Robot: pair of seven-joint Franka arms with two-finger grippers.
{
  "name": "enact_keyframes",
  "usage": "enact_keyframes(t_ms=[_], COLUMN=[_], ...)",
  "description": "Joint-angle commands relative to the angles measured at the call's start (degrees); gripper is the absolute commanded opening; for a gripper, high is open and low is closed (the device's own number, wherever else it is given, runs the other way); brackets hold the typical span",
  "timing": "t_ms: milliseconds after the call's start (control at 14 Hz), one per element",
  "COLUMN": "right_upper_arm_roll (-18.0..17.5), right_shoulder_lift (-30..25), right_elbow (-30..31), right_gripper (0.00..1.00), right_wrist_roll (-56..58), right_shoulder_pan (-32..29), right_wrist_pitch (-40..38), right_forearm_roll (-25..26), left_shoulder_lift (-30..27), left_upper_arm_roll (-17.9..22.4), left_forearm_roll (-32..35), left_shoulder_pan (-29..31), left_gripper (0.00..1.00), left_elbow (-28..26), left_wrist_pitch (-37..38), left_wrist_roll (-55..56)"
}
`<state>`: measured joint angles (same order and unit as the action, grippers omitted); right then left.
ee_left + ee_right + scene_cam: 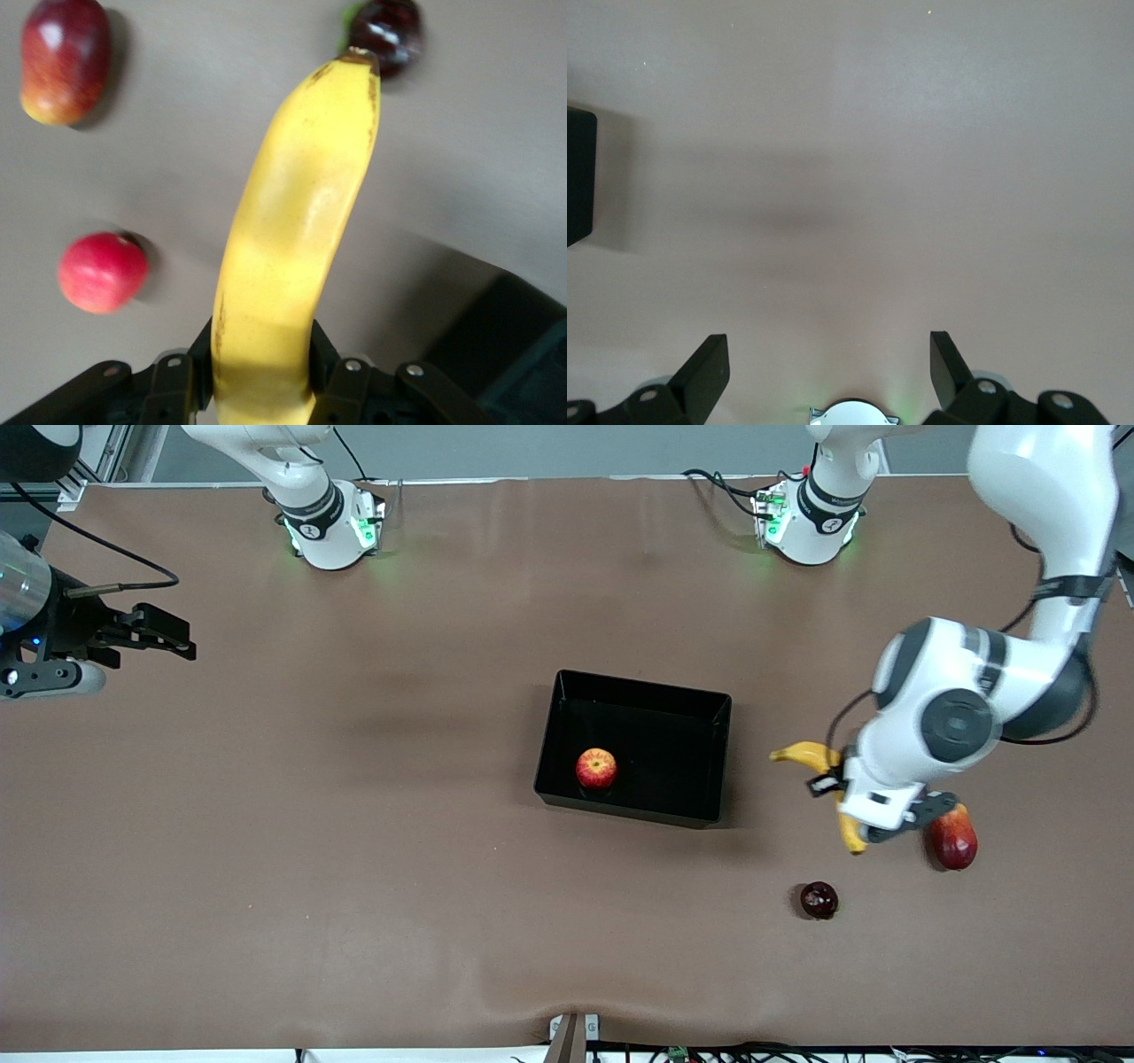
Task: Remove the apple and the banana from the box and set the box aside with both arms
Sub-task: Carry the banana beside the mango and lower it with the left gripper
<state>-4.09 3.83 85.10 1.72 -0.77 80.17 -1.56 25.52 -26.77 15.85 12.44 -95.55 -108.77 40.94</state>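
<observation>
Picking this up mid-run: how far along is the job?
Done: the banana is out of the box, clamped in the left gripper over the table toward the left arm's end. Left: the apple lies in the box, and the box isn't moved. The right gripper waits open.

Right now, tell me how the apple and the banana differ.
The apple lies in the black box; the banana is out of it, over the table toward the left arm's end. The apple sits free; the banana is clamped in the left pincer. The apple is round, red with yellow streaks; the banana is long, curved and yellow. Both are fruit. The right pincer waits open at its end of the table.
</observation>
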Motion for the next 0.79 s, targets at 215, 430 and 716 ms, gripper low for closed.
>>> enact_keyframes(t_ms=[215, 430, 716], right_upper_arm_roll=[-0.13, -0.13, -0.13], right_shoulder_lift=[0.13, 1.61, 4.25], right_elbow=[-0.29, -0.29, -0.29], right_gripper=[1.0, 1.0, 1.0], right_wrist_roll=[-0.49, -0.57, 0.13], right_shoulder_pan=[-0.19, -0.37, -0.63], right_wrist_pitch=[0.07, 0.42, 2.7], right_forearm_roll=[-0.11, -0.11, -0.55], left_shoulder_lift=[4.71, 7.79, 9.2], left_upper_arm_roll=[-0.65, -0.47, -0.21], left_forearm_roll=[-0.91, 0.06, 0.06], left_shoulder_pan=[8.11, 11.19, 15.23], left_gripper=[0.0, 0.0, 0.0], left_elbow=[-0.25, -0.07, 0.28], left_wrist_pitch=[-3.1, -7.06, -9.44], left_wrist_roll=[-6.05, -6.92, -16.48])
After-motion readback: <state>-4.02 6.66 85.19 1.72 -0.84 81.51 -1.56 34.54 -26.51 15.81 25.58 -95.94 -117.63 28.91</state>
